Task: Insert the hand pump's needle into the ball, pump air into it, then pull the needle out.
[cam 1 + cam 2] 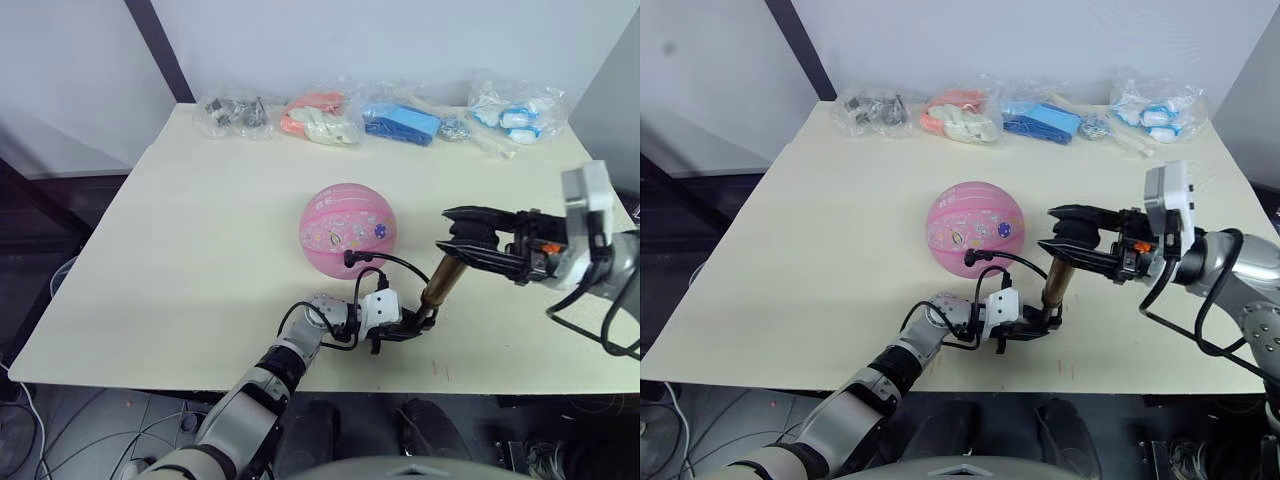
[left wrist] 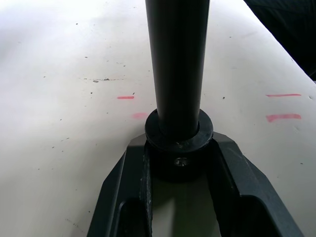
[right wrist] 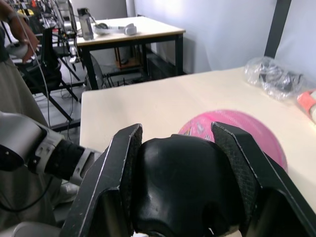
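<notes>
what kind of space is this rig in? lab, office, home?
Probably a lab or workshop. The right wrist view shows a second bench with headphones and a bottle beside cable-hung equipment. The work table is plain, with bagged parts lined up along its far edge.

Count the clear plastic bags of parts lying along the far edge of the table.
4, in a row along the far edge: grey metal parts at the robot's left, then orange-and-white pieces, blue pieces, and white-and-blue pieces at the right. None looks hidden.
</notes>
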Robot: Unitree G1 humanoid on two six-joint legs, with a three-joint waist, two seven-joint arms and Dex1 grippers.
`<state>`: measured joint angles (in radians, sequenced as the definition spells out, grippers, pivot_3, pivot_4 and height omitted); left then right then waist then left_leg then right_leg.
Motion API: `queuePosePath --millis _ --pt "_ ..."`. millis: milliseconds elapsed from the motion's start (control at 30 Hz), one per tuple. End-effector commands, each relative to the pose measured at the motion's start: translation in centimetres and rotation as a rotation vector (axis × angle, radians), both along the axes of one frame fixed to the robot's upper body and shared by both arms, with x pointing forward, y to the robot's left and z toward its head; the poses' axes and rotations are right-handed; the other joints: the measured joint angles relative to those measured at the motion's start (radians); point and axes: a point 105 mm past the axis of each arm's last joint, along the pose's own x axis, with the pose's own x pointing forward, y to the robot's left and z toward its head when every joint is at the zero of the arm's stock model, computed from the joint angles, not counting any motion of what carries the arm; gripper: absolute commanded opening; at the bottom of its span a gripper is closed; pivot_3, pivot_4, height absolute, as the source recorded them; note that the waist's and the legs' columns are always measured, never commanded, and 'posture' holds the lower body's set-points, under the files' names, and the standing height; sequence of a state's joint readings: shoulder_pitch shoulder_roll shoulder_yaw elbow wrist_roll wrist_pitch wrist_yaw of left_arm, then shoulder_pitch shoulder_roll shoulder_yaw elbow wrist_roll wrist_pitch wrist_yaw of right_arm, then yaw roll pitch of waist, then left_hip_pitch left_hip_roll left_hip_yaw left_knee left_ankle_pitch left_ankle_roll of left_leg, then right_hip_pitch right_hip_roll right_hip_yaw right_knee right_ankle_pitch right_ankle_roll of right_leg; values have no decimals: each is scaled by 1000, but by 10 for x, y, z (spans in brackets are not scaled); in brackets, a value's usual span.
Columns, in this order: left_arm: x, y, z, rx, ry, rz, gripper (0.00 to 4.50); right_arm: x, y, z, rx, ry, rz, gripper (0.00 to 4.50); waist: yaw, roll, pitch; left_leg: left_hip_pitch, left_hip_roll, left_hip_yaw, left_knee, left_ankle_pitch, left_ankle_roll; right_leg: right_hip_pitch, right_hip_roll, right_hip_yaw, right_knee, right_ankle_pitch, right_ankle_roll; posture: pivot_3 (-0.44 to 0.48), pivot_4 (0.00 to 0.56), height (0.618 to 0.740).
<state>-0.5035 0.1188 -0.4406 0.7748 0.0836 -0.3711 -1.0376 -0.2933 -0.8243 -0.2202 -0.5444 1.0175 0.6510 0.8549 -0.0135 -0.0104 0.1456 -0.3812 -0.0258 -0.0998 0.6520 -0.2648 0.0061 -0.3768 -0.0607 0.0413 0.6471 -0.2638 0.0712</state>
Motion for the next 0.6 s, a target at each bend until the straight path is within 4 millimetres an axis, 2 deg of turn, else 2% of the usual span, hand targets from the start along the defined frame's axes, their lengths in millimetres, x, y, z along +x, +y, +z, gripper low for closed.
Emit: queuePosePath --millis 33,233,300,367,467,600 --pt "-13 14 -29 103 79 -1 1007 -7 -6 36 57 -133 -9 1845 0 0 0 0 0 0 0 0 0 0 0 0 0 0 0 0 150 736" --pt "-13 13 -29 104 77 -3 1007 -7 -6 44 63 -150 -1 1845 0 0 0 0 0 0 0 0 0 0 0 0 0 0 0 0 150 736" --pt "-13 13 -29 103 77 -2 1007 -7 -5 41 58 -138 1 1845 0 0 0 0 0 0 0 0 0 0 0 0 0 0 0 0 150 736" --pt "-13 13 -29 102 76 -1 1007 -6 -3 32 25 -116 3 1845 0 0 0 0 1 0 0 0 0 0 0 0 0 0 0 0 150 736" --pt "-13 12 -29 100 77 2 1007 -1 0 1 -59 -65 -8 1845 1 -1 0 0 0 0 0 0 0 0 0 0 0 0 0 0 150 736" --pt "-13 12 -29 98 78 4 1007 2 3 -27 -85 -39 -25 1845 0 -1 -1 1 0 1 0 0 0 1 0 0 0 0 0 0 150 736"
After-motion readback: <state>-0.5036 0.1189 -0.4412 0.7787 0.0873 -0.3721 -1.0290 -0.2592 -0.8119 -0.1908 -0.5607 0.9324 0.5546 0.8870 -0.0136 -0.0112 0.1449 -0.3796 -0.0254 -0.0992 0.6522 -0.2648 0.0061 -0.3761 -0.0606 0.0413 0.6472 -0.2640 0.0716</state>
